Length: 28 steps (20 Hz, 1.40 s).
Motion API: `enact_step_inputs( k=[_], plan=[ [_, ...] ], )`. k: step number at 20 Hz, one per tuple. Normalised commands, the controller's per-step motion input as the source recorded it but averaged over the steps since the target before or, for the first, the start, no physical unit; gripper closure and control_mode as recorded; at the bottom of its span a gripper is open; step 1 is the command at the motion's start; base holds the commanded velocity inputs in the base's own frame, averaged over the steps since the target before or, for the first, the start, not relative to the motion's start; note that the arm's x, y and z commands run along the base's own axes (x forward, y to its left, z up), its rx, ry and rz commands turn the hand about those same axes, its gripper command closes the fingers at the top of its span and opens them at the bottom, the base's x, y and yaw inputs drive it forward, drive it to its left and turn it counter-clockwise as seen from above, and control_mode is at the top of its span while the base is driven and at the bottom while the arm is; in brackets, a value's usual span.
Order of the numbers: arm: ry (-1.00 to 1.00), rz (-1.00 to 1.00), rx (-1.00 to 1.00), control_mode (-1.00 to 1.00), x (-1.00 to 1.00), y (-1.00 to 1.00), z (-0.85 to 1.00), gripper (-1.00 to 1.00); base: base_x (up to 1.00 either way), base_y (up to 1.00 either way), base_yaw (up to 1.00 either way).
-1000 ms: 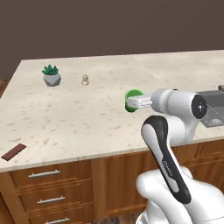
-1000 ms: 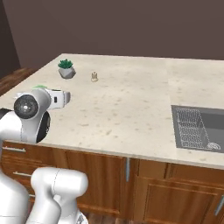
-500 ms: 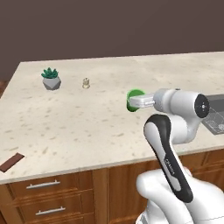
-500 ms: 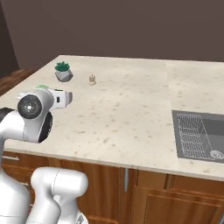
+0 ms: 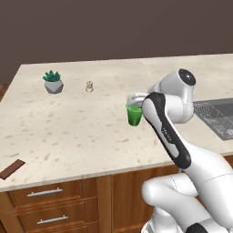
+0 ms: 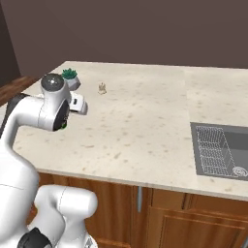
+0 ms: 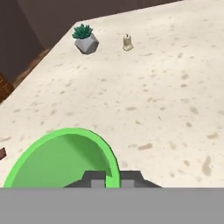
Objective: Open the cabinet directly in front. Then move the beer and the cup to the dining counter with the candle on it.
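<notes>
My gripper [image 5: 136,101] is shut on the rim of the bright green cup [image 5: 133,113], which hangs upright just above the dining counter [image 5: 82,132] near its middle. In the hand view the cup's rim [image 7: 61,151] runs between my two dark fingertips [image 7: 94,177], with the gripper [image 7: 112,177] clamped on its edge. From the right base view the gripper [image 6: 77,104] reaches out over the counter [image 6: 145,121]. The small pale candle [image 5: 89,86] [image 6: 102,87] [image 7: 127,42] stands farther back on the same counter. The beer and the cabinet are out of view.
A green spiky plant in a grey pot [image 5: 53,82] [image 7: 85,38] sits left of the candle. A sink with a wire rack [image 6: 220,150] is set into the counter's right end. A flat brown bar [image 5: 12,169] lies at the front left edge, above drawers [image 5: 45,193].
The arm has folded so its elbow now stands above and behind the hand. The cup hangs slightly lower over the counter. Both base views have shifted a little.
</notes>
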Motion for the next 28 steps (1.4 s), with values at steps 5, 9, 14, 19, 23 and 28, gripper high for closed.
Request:
enact_step_inputs(
  k=[5,9,14,19,23,28],
  plan=[
    [0.11,0.0,0.0,-1.0,0.0,0.02,-0.12,1.0,0.0,0.0,0.0],
    [0.13,0.0,-0.03,-1.0,0.0,0.0,-0.59,1.0,0.0,0.0,0.0],
    [0.08,0.0,-0.04,-1.0,0.0,0.0,-0.67,1.0,0.0,0.0,0.0],
    [0.07,0.0,-0.03,-1.0,0.11,-0.01,-0.51,1.0,0.0,0.0,0.0],
    [0.0,0.0,0.0,-1.0,0.47,-0.06,-0.15,1.0,0.0,0.0,0.0],
    [0.0,0.0,0.0,-1.0,0.7,-0.17,-0.13,1.0,0.0,0.0,0.0]
  ],
)
